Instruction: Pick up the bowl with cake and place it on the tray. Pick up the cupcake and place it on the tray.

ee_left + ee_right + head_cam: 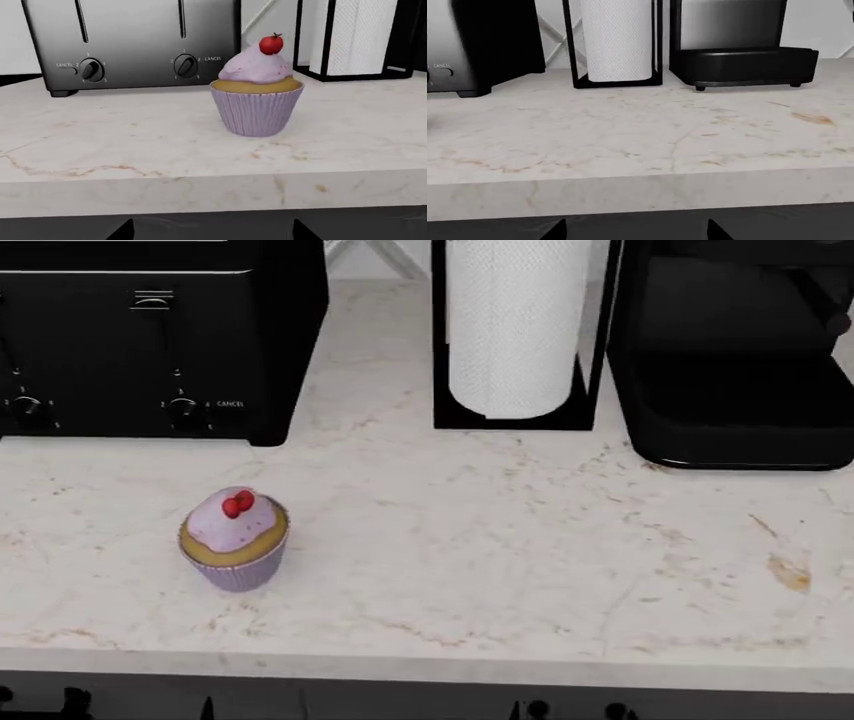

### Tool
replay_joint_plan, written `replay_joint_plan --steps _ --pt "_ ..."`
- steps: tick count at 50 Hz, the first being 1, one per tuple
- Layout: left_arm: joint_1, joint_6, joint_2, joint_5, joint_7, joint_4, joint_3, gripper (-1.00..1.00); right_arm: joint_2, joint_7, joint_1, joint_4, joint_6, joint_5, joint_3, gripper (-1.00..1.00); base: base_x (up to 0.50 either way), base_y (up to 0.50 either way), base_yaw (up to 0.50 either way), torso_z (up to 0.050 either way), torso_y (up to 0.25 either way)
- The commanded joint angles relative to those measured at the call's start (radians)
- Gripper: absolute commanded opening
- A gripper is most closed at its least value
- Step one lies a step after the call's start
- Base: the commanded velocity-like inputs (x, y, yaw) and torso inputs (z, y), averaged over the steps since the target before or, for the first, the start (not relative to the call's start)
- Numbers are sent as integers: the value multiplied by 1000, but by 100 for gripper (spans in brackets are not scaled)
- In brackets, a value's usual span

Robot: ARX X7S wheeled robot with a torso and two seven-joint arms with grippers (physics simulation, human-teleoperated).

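Cupcake [235, 538]: upright on the marble table [534, 560], near its front edge, in front of the toaster [147, 340] (apart from it). Paper-towel holder [518, 335] and black appliance [741, 350] stand behind. Left hand [210, 232], right hand [635, 230]: only fingertips visible, spread apart, grasping nothing.

The cupcake [235, 538] stands upright on the pale marble counter [534, 570], toward its left part and nearer the front edge than the back. It has a lilac ribbed wrapper, golden sponge, pink speckled frosting and red cherries on top. Nothing touches it
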Motion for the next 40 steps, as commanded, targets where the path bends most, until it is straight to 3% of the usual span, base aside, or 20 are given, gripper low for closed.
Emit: replay_joint_plan --steps 1,18,40 --pt "-1 5 -5 -4 -6 -1 6 100 4 6 0 0 -4 6 -5 100 0 -500 0 0 0" --pt "0 6 -13 -10 -14 3 14 100 12 17 -1 -7 -4 10 -13 100 0 -484 0 0 0" --pt "-2 6 -20 -17 -24 1 26 100 23 26 1 -1 -14 6 -28 100 0 0 0 0 0"
